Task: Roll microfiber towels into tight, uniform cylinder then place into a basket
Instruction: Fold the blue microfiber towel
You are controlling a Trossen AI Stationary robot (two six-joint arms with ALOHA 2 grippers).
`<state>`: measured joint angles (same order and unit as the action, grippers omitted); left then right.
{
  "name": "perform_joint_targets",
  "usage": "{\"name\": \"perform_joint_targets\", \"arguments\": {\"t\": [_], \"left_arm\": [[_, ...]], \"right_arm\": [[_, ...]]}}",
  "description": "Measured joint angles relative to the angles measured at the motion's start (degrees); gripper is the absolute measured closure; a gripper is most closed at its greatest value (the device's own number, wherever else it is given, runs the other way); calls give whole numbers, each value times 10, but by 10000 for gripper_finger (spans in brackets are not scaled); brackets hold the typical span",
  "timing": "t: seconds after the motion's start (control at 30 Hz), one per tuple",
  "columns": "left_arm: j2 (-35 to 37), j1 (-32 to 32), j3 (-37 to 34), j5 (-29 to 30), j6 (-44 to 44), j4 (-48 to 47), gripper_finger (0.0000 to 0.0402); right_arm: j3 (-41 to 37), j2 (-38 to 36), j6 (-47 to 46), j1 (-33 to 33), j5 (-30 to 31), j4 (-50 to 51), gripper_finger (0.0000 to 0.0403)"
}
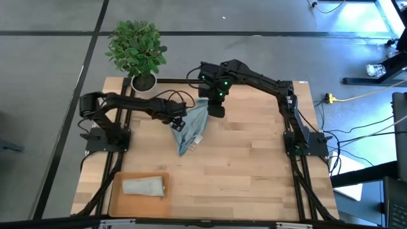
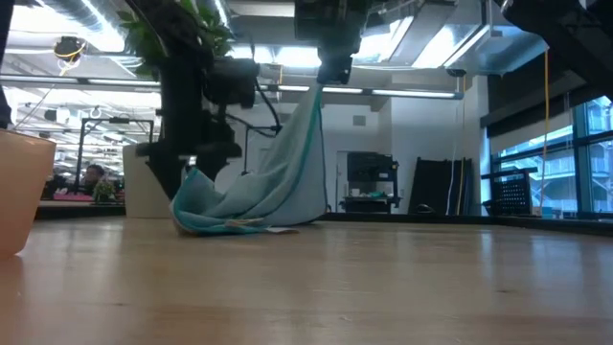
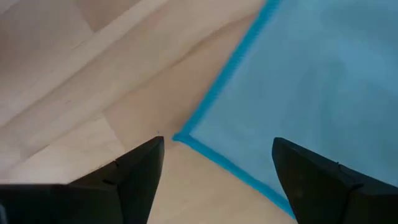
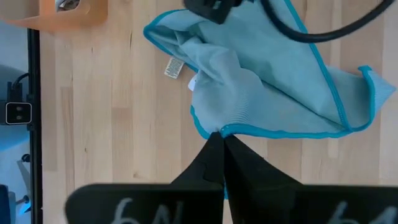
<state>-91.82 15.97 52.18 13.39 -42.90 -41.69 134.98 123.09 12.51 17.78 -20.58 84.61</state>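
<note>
Light blue-teal microfiber towel hangs pinched in the right gripper fingers; left gripper fingers spread beside its corner.

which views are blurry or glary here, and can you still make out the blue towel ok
Low view: near tabletop soft, ceiling lights glare behind the hanging blue towel, arms silhouetted. Left wrist view: slightly soft, towel corner clear between the open left gripper fingers. Right wrist view: sharp, right gripper shut on the hem. High view: evenly lit, basket readable.
</note>
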Motion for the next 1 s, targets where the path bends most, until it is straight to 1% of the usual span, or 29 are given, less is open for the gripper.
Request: {"name": "perform_joint_targets", "arguments": {"t": [0.13, 0.2, 0.4, 0.6, 0.77, 0.9, 1.0], "left_arm": [[-23, 17, 0, -4, 8, 2, 113], [-27, 25, 0, -15, 24, 3, 113], [-32, 50, 0, -19, 50, 5, 113], [-39, 80, 0, -80, 96, 5, 113], [-59, 98, -8, -115, 122, 13, 115], [-63, 99, -7, -116, 130, 12, 133], [-64, 99, -8, -114, 132, 11, 162]], "right_arm": [[0, 0, 0, 0, 0, 0, 402], [0, 0, 0, 0, 0, -1, 402], [0, 0, 0, 0, 0, -1, 402], [0, 0, 0, 0, 0, -6, 402], [0, 0, 0, 0, 0, -9, 402], [0, 0, 0, 0, 0, -11, 402], [0, 0, 0, 0, 0, -12, 402]]}}
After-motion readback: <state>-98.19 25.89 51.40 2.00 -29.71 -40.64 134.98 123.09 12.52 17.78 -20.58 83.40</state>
